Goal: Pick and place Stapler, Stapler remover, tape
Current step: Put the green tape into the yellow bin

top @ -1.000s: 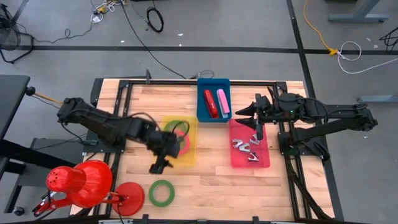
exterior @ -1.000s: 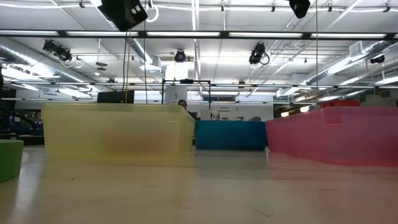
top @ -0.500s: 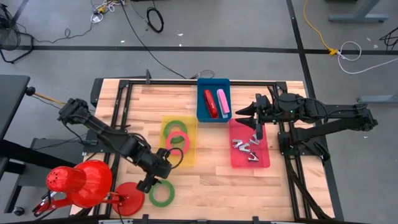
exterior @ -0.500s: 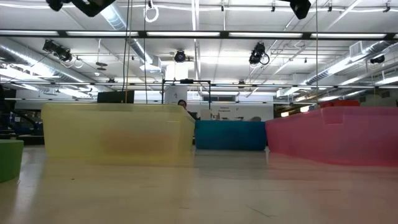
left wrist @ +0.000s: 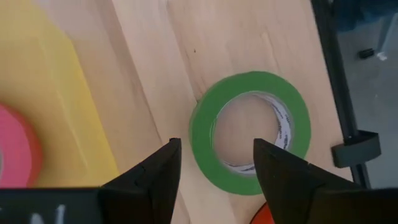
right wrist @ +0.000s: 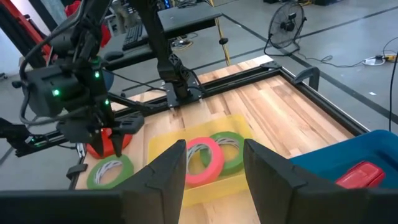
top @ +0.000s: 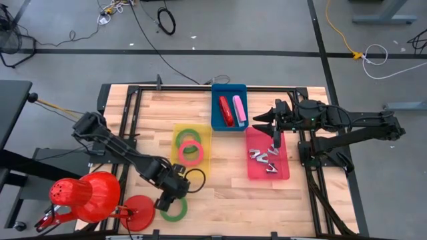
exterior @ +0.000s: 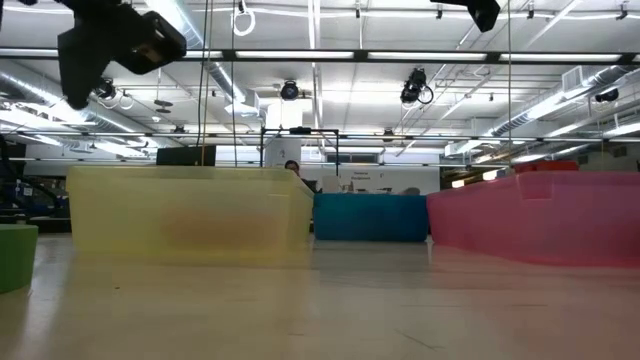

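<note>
Now the left gripper (top: 169,197) hung just above the green tape roll (top: 173,207), which lay flat on the counter (top: 227,190) at about 7 o'clock, near the front edge; its fingers (left wrist: 155,180) were spread and held nothing. In the left wrist view one finger pointed at the band of the roll and the other at its hole, so I judged that a straight descent could press on the band and push the roll aside instead of pinching it. The red lamp base (top: 137,213) stood just beside the roll at its 9 o'clock, and the yellow bin (top: 192,151) at 12 o'clock, so the open room was mainly toward 3 o'clock. The right gripper (top: 274,143) waited over the pink bin (top: 268,163), fingers apart and empty. The staplers lay in the blue bin (top: 229,107).
</note>
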